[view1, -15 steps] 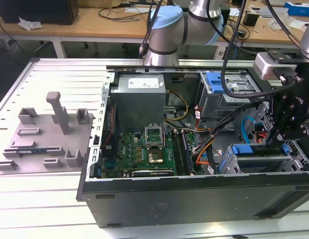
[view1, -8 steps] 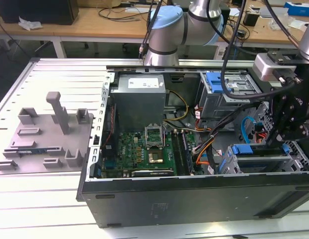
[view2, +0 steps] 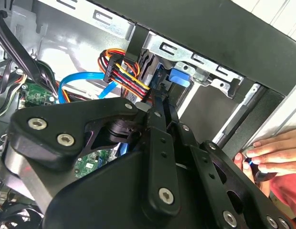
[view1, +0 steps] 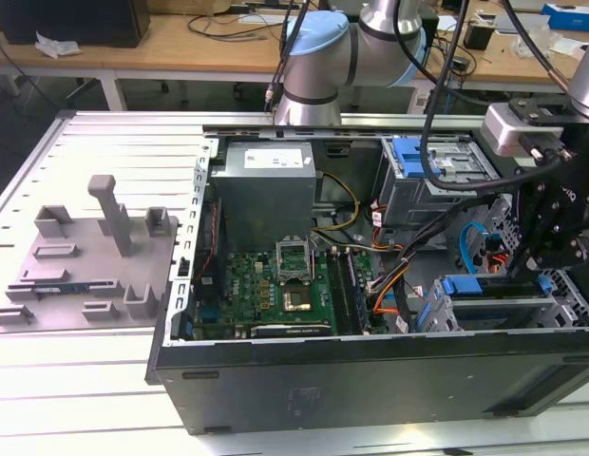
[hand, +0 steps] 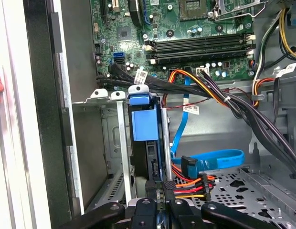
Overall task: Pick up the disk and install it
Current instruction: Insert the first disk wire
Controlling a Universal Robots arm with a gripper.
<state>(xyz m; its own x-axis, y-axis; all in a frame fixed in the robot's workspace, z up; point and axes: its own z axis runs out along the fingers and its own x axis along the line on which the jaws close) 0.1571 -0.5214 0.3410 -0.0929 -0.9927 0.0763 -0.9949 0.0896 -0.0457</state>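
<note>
One open computer case (view1: 370, 380) fills the middle and right of the exterior view, lying on a ribbed white table (view1: 85, 399). The arm (view1: 318, 57) comes in from the upper middle of that frame and reaches down to the lower right. A grey fixture plate (view1: 76, 256) sits on the table at the left, well apart from the case. Inside the case, a grey power supply (view1: 266, 190) lies above the green motherboard (view1: 275, 294). At the lower right corner of the case is the metal drive cage (hand: 107, 143). The disk (hand: 142, 121) stands on edge in a slot of this cage, blue bracket outward. The gripper (hand: 160, 207) is drawn narrow, pinching the disk's edge. A flat blue cable (hand: 210, 160) and a bundle of coloured wires (view2: 124, 71) run just beside the disk. A person's hands are beyond the case, clear of its outer wall.
</note>
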